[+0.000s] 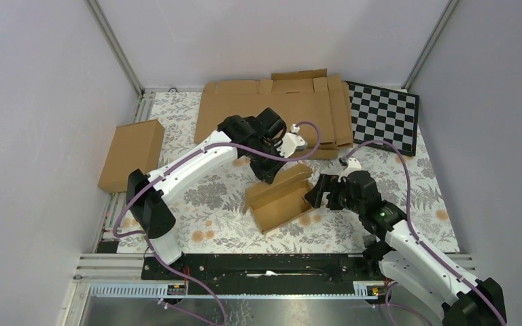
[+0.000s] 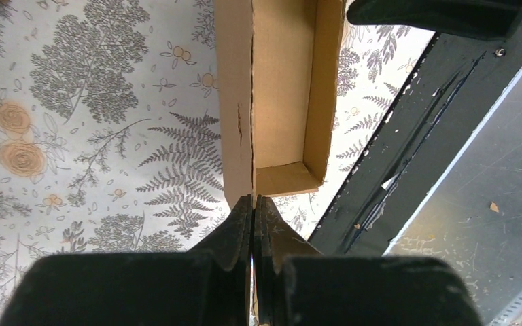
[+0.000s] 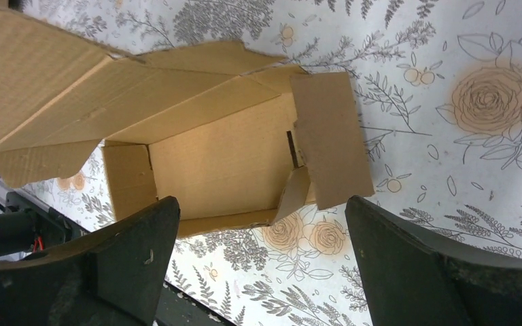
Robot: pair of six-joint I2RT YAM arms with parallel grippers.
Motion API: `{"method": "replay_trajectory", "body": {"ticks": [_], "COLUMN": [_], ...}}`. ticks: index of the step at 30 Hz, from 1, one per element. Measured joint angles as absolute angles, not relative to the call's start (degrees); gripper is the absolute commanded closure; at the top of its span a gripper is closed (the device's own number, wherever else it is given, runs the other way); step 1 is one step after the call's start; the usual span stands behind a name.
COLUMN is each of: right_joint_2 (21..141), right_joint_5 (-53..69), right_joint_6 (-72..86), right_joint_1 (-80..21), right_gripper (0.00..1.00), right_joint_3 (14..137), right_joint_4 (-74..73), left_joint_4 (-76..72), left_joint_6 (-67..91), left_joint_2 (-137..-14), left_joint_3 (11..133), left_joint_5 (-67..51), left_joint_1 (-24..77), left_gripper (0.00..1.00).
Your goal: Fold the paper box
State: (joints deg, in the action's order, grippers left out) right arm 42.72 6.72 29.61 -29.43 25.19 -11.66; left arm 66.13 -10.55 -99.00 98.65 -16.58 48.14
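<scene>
Standing half-folded, the paper box (image 1: 280,198) sits at the middle of the floral tabletop (image 1: 207,193), a little toward its near edge, with one long flap raised. The left pincer (image 1: 269,168) is clenched on the rim of the box's far wall. The right pincer (image 1: 321,194) is spread wide, released, just beside the box's right end.

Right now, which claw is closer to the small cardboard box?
Left. The left gripper, shut, has its tips against the paper box wall; the right gripper hangs open just off the box's end, not touching.
</scene>
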Motion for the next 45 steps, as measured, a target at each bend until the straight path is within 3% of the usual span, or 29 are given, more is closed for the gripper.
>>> {"method": "replay_trajectory", "body": {"ticks": [8,16,22,26,30,35,40,45], "right_joint_2": [44.05,53.67,53.08,55.00,57.87,58.13,58.28,60.84], "right_joint_5": [4.89,0.99,-4.14,-5.63,-6.35,-7.57,-8.40,-6.85], "right_joint_6": [29.69,27.38,26.98,26.26,25.63,24.93,24.23,23.59], "right_joint_1": [-29.43,-29.43,-29.43,-29.43,-29.43,-29.43,-29.41,-29.39], "right_gripper": [0.03,0.05,0.16,0.32,0.40,0.35,0.20,0.23], "right_joint_3": [22.57,27.24,28.34,29.19,29.19,29.19,29.21,29.95], "right_joint_4": [-10.33,-11.35,-13.61,-13.45,-13.41,-13.39,-13.30,-12.56], "left_joint_4": [66.46,68.51,71.44,71.26,72.55,72.86,73.21,73.17], "left_joint_6": [-7.86,-5.67,-5.08,-6.17,-7.90,-9.13,-9.52,-9.63], "left_joint_2": [-99.77,-106.85,-107.87,-108.03,-108.18,-108.18,-108.18,-108.47], "left_joint_3": [98.96,110.39,115.13,115.48,115.33,113.84,113.73,113.73], "left_joint_5": [-18.92,-20.64,-19.03,-18.63,-17.04,-15.81,-15.75,-15.86], "left_joint_1": [49.21,49.87,51.40,51.62,51.59,51.57,51.57,51.57], "left_gripper": [1.00,0.99,0.95,0.96,0.96,0.95,0.95,0.95]}}
